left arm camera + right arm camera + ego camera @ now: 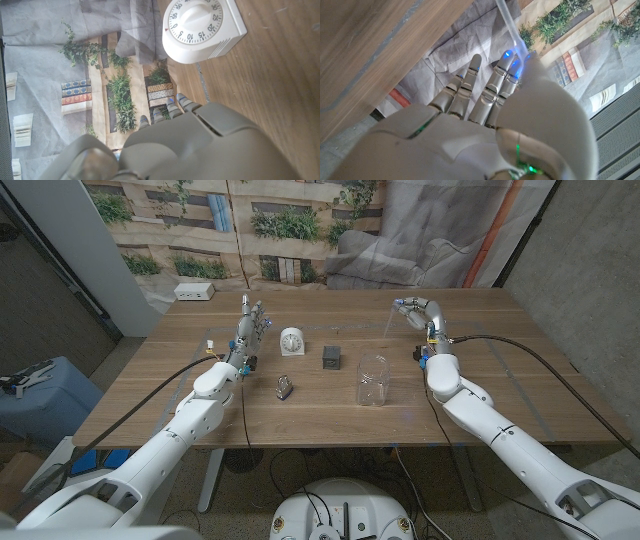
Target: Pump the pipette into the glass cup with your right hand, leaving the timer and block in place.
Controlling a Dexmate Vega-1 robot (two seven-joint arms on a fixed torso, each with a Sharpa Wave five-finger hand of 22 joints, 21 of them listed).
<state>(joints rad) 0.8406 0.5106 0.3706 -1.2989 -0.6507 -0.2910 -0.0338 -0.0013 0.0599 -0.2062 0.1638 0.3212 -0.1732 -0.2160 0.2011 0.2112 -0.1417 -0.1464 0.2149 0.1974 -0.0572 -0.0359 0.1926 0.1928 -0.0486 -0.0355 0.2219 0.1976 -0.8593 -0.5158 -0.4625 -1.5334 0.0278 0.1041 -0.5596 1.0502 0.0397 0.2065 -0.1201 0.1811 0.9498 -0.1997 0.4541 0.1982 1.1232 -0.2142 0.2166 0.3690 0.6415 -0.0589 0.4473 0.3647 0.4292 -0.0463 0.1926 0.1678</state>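
A: Where does the pipette (390, 323) sit at this stage?

B: In the right hand (418, 313), raised above the far right part of the wooden table (500, 380). The fingers (495, 85) are curled around its upper end; in the right wrist view the clear stem (510, 22) runs out beyond them. The tip hangs in the air, behind the glass cup (373, 379) and well apart from it.

A: And the cup itself?

B: Upright near the middle of the table, toward its front edge. The dark block (331, 358) stands just to its left, the white timer (291, 341) farther left again. A small metal object (284, 388) lies nearer the front; I cannot tell what it is.

A: The left hand (250, 325)?

B: It stands beside the timer, fingers apart and pointing level toward the back of the table, holding nothing. The left wrist view shows the timer's dial (197, 20) close by, but no contact.

A: Which step is in hand?

B: By my judgement, the carry: pipette picked up, not yet over the cup. The next move calls for bringing the tip forward and down over the cup's mouth, then squeezing the bulb, while keeping clear of the block.
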